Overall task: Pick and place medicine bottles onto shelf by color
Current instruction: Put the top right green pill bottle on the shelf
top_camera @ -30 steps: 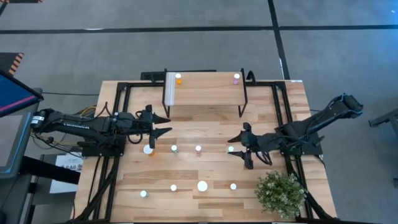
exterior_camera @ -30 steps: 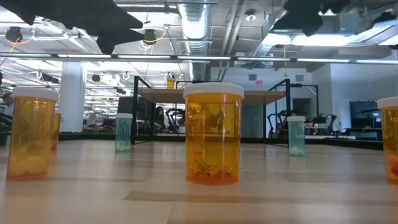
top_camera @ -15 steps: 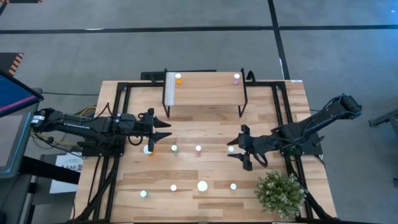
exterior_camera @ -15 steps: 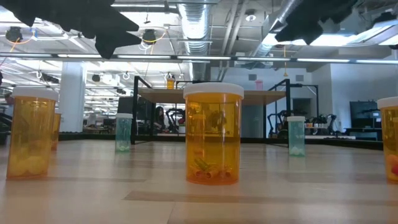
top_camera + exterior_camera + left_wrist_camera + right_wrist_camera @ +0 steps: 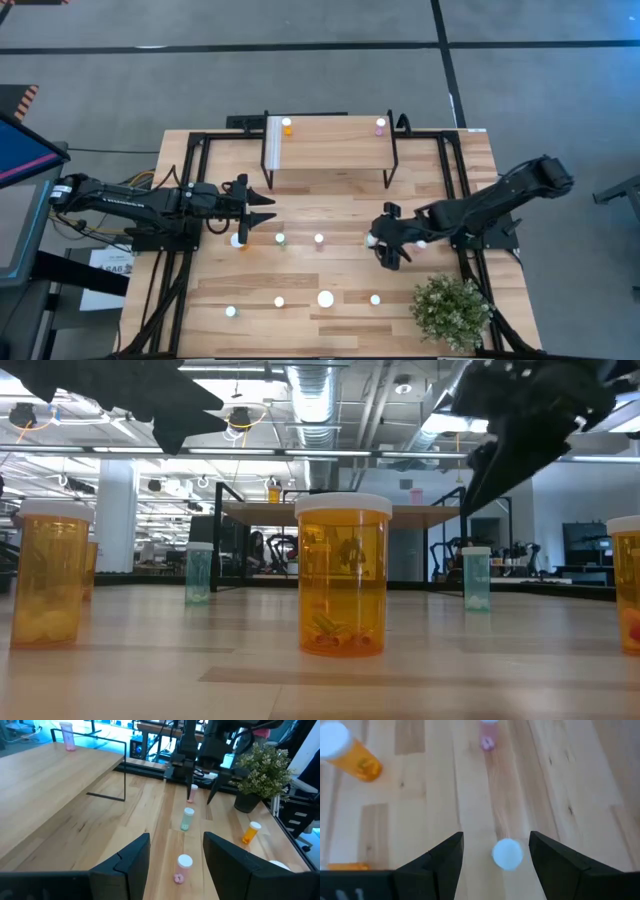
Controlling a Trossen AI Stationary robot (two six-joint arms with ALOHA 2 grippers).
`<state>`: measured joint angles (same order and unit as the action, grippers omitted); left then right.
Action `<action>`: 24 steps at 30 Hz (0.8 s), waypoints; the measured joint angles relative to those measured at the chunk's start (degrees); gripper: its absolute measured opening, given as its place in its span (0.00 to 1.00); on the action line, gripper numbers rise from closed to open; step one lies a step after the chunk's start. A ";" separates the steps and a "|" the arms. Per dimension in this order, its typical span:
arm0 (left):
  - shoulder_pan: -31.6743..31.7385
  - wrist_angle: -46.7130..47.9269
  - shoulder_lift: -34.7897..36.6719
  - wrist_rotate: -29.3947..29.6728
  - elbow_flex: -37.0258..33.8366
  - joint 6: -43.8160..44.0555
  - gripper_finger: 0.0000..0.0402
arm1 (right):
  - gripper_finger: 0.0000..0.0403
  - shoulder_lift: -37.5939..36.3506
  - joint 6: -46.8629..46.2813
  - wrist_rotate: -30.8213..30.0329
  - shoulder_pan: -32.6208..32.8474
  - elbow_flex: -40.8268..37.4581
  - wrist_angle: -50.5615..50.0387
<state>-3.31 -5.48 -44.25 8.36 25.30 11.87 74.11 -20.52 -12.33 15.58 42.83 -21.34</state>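
A white-capped bottle stands on the table between the spread fingers of the right gripper, which hovers over it, not gripping. An orange bottle and a pink bottle stand on the shelf. The left gripper hangs open near the shelf's white end

No text, label or number can be read anywhere, except a few letters on the white paper by the left arm's base.

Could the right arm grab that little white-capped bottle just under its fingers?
Probably yes: the right gripper hangs open above the white-capped bottle, whose cap shows between the fingers, with nothing in between.
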 joint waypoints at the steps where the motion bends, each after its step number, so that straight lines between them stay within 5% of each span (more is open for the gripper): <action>1: 0.00 0.00 0.00 0.00 0.00 0.00 0.43 | 0.62 0.74 0.01 0.67 -0.55 0.00 0.04; 16: 0.00 -0.04 0.00 0.00 0.00 -0.03 0.43 | 0.61 7.80 0.03 2.20 -1.92 0.02 -1.09; 24: 0.00 -0.02 0.00 0.02 0.00 -0.04 0.43 | 0.45 7.56 0.05 2.20 -1.93 0.04 -0.70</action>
<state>-3.31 -5.50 -44.25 8.38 25.30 11.84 81.67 -20.47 -10.13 13.65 42.87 -22.04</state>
